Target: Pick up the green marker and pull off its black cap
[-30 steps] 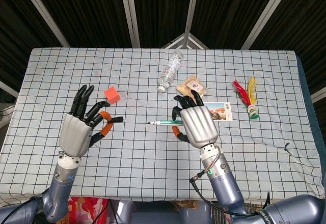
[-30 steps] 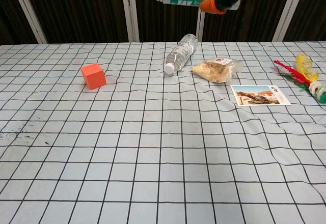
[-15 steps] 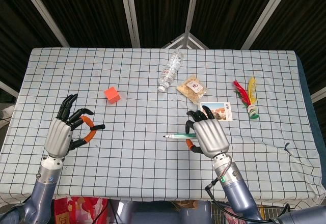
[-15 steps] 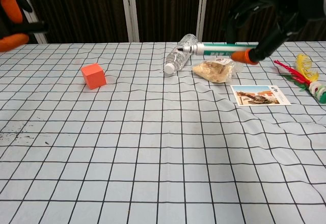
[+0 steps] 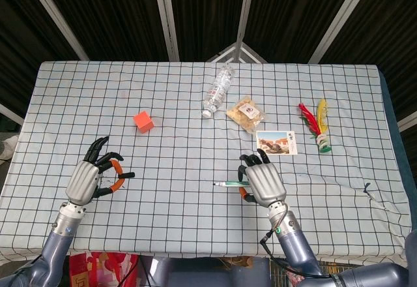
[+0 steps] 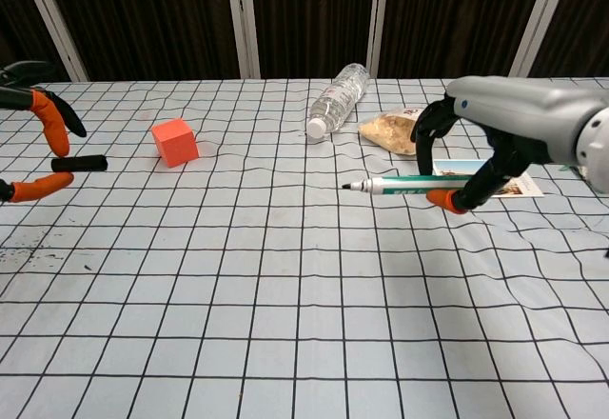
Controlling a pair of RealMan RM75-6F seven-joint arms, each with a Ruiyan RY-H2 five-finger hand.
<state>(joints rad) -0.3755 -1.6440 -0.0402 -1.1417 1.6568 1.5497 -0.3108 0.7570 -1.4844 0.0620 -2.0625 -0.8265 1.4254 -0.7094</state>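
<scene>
My right hand (image 5: 264,182) (image 6: 519,119) grips the green marker (image 5: 228,184) (image 6: 409,186) by its rear end, a little above the table at right of centre. The marker lies level, and its bare tip points left with no cap on it. The black cap (image 5: 125,175) (image 6: 79,163) is at the far left, pinched between the orange fingertips of my left hand (image 5: 85,181) (image 6: 43,119). In the chest view only the fingers of that hand show at the frame's left edge. The two hands are far apart.
An orange cube (image 5: 143,121) (image 6: 174,142) sits at the left. A clear bottle (image 5: 218,90) (image 6: 338,101) lies at the back centre beside a snack bag (image 5: 246,114) (image 6: 400,129). A photo card (image 5: 277,142) and a feathered shuttlecock (image 5: 317,127) lie to the right.
Both hands have come down toward the table and back toward its near edge. The marker went down with the right hand, the cap with the left.
</scene>
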